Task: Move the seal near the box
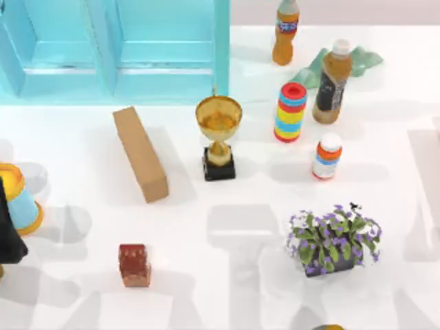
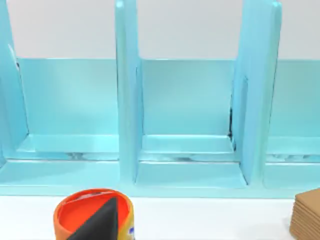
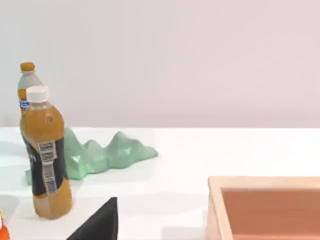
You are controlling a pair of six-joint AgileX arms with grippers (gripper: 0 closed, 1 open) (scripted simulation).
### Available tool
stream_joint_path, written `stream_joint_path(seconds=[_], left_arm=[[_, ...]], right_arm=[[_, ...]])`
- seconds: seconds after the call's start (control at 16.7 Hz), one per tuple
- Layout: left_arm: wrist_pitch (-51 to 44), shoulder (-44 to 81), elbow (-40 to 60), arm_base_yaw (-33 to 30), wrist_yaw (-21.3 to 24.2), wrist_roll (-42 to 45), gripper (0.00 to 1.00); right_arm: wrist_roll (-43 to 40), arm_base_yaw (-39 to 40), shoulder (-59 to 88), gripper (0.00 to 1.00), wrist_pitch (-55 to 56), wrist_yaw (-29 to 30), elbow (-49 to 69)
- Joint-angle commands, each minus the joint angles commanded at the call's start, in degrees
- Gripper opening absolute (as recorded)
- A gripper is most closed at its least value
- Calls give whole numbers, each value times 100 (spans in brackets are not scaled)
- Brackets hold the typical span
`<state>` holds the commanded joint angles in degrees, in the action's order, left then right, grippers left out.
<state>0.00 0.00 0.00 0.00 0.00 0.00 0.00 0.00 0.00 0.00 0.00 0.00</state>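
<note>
Surface (image 1: 206, 275): white, with many things standing on it.
Cabinet (image 1: 117, 48): large and light blue, at the back left, with open compartments facing the surface.
Box (image 1: 140, 152): long tan cuboid, lying flat in front of the cabinet, its far end near the cabinet; its corner shows in the left wrist view (image 2: 307, 217).
Flower pot (image 1: 333, 240): purple flowers, front right, well apart from the seal.
Trophy (image 1: 218, 137): gold cup on a black base, upright, just right of the box.
Dark-label bottle (image 1: 333, 79): orange drink, white cap, back right; the label is not readable. A green wavy piece (image 1: 364, 60) lies behind it.
Blue-label bottle (image 1: 286, 31): orange drink, at the back edge; letters too small to read.
Ring stack (image 1: 291, 112): colored rings, between trophy and dark-label bottle.
Cup (image 1: 19, 199): orange and blue, at the left edge.
Small bottle (image 1: 328, 156): white cap, orange band.
Seal (image 1: 135, 265): reddish-brown block, front left, apart from the box; nothing stands between them.
Left gripper (image 1: 8, 234): dark shape at the left edge beside the cup; I cannot tell its opening.
Wooden tray (image 3: 265, 207): near the right wrist camera.
</note>
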Motion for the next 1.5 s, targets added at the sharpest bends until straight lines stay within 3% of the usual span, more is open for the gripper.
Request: stream_joint_path(seconds=[0.24,0.54,1.5], left_arm=[[0,0,0,0,0,0,100],[0,0,0,0,0,0,100],[0,0,0,0,0,0,100]], right_arm=[[43,56,96,100,-75,-11,128],[451,711,1213,100,-889,-191,1444],[3380,4493,8929,100,-6184,-713,10383]])
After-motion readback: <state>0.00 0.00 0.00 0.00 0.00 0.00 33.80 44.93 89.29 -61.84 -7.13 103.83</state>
